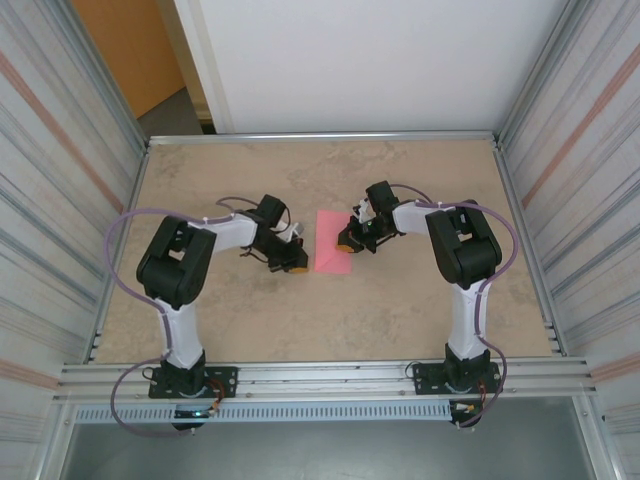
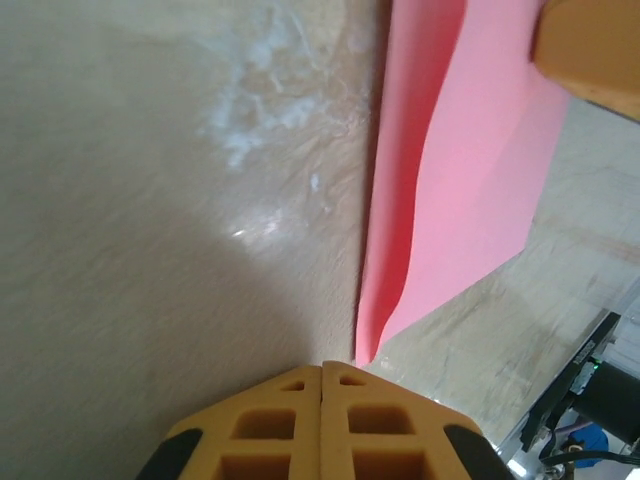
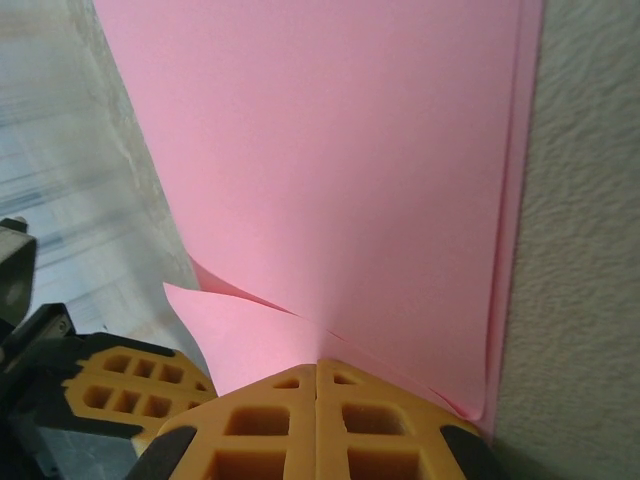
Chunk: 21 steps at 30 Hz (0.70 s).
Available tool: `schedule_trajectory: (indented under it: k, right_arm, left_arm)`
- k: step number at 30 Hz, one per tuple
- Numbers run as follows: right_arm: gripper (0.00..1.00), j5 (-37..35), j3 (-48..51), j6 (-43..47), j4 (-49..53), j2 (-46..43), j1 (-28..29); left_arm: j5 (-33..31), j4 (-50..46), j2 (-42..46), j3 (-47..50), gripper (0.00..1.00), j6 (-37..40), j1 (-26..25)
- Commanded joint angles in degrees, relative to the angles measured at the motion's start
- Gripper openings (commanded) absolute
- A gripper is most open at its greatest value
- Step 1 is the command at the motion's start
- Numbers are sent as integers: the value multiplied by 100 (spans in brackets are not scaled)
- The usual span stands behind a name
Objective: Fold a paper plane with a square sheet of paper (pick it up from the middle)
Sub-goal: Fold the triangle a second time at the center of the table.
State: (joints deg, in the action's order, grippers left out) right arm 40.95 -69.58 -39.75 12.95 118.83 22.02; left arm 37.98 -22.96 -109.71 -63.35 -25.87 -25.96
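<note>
mottled beige tabletop (image 1: pixel 400 320), fenced by aluminium rails and ribbed wall panels, carries both arms at its near edge. at the left, the left gripper (image 1: pixel 293 263) lies low over bare table with its yellow jaws pressed together on nothing, its tip aimed at the near left corner of the square sheet of paper (image 1: pixel 333 248), which begins just beside it. the pink sheet lies mid-table between the two grippers. from above it looks longer than wide, its long axis running away from the arm bases. in the right wrist view one side edge shows two layers, so it appears doubled over, and in the left wrist view its left edge lifts off the table in a soft wave. on the sheet's right side the right gripper (image 1: pixel 348 240) has its jaws together too, tips down on the paper where small creases fan out from them; whether a layer is nipped between them i cannot tell. so the right gripper is in contact and the left one is just short of the edge. my judgement is that the coming move turns on the left gripper reaching rightward across that raised edge.
</note>
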Motion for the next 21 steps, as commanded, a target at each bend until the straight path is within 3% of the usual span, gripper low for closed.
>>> schedule_trajectory:
  k: [1,8,21]
  right_arm:
    - [0,-1297,298,152,701,651,-135]
    - [0,-1291,304,134,690,647,-129]
    - [1,-1125,158,206,507,469,-130]
  left_arm:
    - [291,230,458,48,2,-240,-38]
    - [182,762,239,-113,2,-669,-346]
    - [-404,206,-383,-264,0,-869,-375]
